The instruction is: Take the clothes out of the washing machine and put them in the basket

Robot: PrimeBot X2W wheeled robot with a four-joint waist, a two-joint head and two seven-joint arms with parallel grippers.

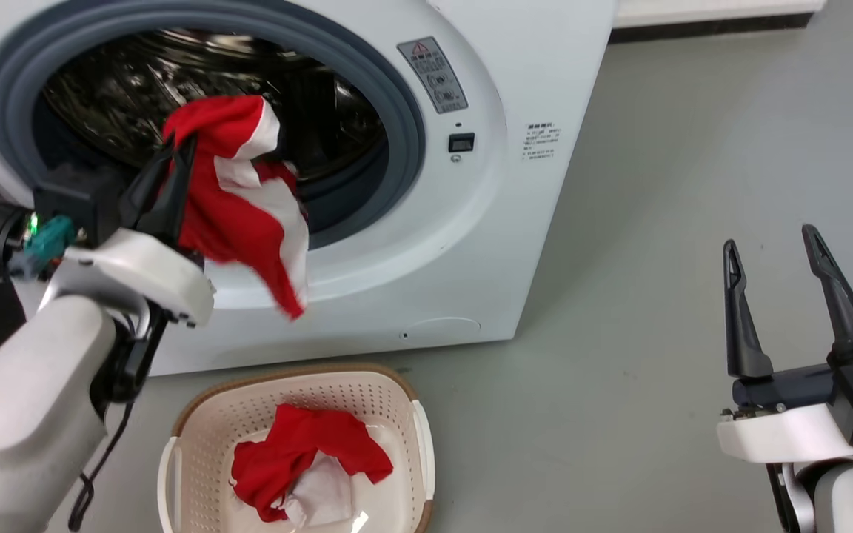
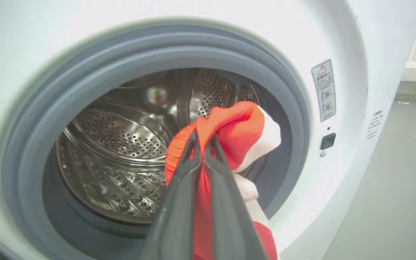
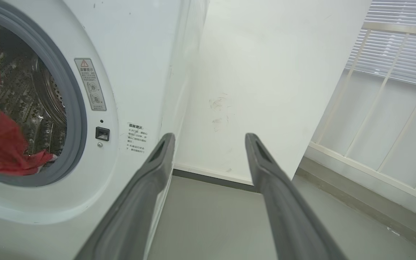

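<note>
The white washing machine stands with its door opening bare, steel drum showing behind the grey gasket. My left gripper is shut on a red and white garment, which hangs in front of the opening, over its lower lip; the same garment bunches above my closed fingertips in the left wrist view. A second red and white garment lies in the cream basket on the floor below. My right gripper hovers open and apart at the lower right, beside the machine.
Grey floor stretches to the right of the machine and basket. A white wall stands behind the machine, with a railing and blinds further right. A black cable dangles from my left arm near the basket.
</note>
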